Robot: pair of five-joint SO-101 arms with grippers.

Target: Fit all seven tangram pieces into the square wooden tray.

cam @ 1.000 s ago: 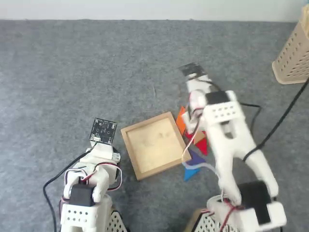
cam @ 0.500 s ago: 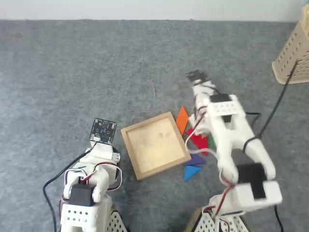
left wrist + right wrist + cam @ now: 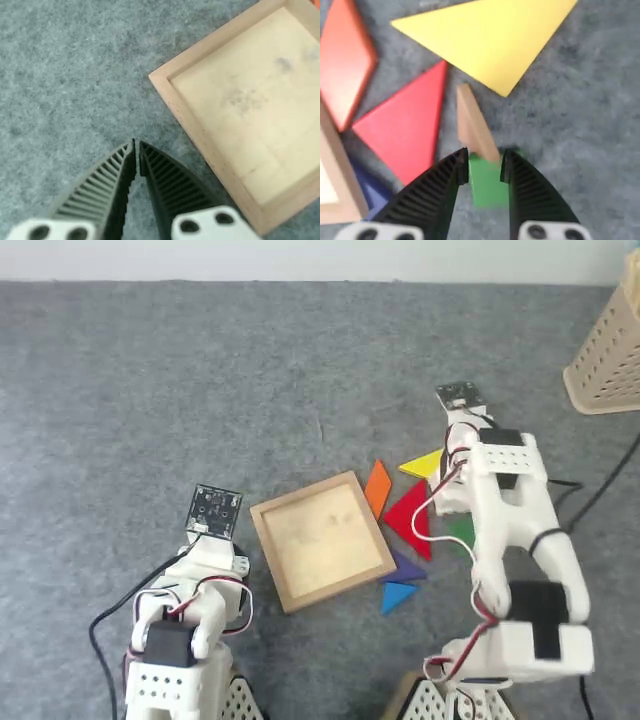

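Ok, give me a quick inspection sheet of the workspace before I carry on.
Surface: grey felt-like table cover.
Job's things: wooden tray empty; orange, yellow, red, green, purple, blue and tan pieces outside it.
Clutter: nothing seen.
Grippers: left gripper shut, beside the tray; right gripper holding tan piece over green piece.
Cables: black cable loops beside left arm.
Surroundings: perforated beige basket, far corner.
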